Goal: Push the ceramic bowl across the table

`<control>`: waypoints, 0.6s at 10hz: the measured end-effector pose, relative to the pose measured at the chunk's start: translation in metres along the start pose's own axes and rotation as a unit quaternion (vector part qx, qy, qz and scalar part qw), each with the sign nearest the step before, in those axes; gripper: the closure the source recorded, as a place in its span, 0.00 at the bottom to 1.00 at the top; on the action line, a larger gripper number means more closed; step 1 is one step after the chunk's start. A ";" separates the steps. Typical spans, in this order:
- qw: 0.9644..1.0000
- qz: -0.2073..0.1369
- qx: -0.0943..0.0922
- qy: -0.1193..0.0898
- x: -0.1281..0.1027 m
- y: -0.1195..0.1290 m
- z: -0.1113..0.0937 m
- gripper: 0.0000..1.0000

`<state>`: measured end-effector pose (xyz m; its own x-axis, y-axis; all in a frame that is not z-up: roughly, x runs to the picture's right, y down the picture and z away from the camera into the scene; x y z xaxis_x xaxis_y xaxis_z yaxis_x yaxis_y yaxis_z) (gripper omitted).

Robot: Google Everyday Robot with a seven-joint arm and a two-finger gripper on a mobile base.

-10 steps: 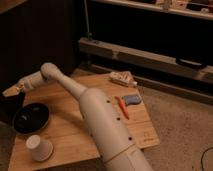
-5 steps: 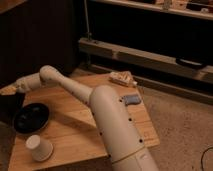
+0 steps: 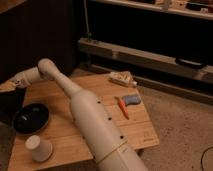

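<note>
The ceramic bowl (image 3: 31,117), shallow, round and glossy black, sits near the left edge of the table (image 3: 100,84), a low table with a light wooden plank top. My white arm (image 3: 95,125) rises from the bottom of the view, bends at an elbow (image 3: 45,67), and reaches left. My gripper (image 3: 8,86) hangs at the far left edge, just past the table's left side. It is above and behind the bowl, apart from it.
A small white paper cup (image 3: 39,148) stands in front of the bowl near the front left corner. On the right half lie a snack packet (image 3: 122,78), an orange stick-like item (image 3: 123,107) and a blue-grey object (image 3: 131,100). A dark shelf unit (image 3: 150,50) stands behind.
My gripper has crept slightly up and to the left. The arm's lower body swung right, then back left, uncovering the orange item. The bowl has not visibly moved.
</note>
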<state>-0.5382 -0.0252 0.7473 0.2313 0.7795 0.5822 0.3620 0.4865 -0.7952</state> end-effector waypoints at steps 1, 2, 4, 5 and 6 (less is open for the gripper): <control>1.000 -0.009 -0.007 0.001 -0.002 0.001 0.002 0.79; 1.000 -0.012 -0.009 0.002 -0.002 0.001 0.002 0.90; 1.000 -0.012 -0.008 0.002 -0.002 0.001 0.000 1.00; 1.000 -0.012 -0.009 0.003 -0.001 0.001 0.001 1.00; 1.000 -0.012 -0.008 0.003 -0.001 0.001 0.001 1.00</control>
<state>-0.5389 -0.0255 0.7459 0.2273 0.7654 0.6021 0.3819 0.4987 -0.7781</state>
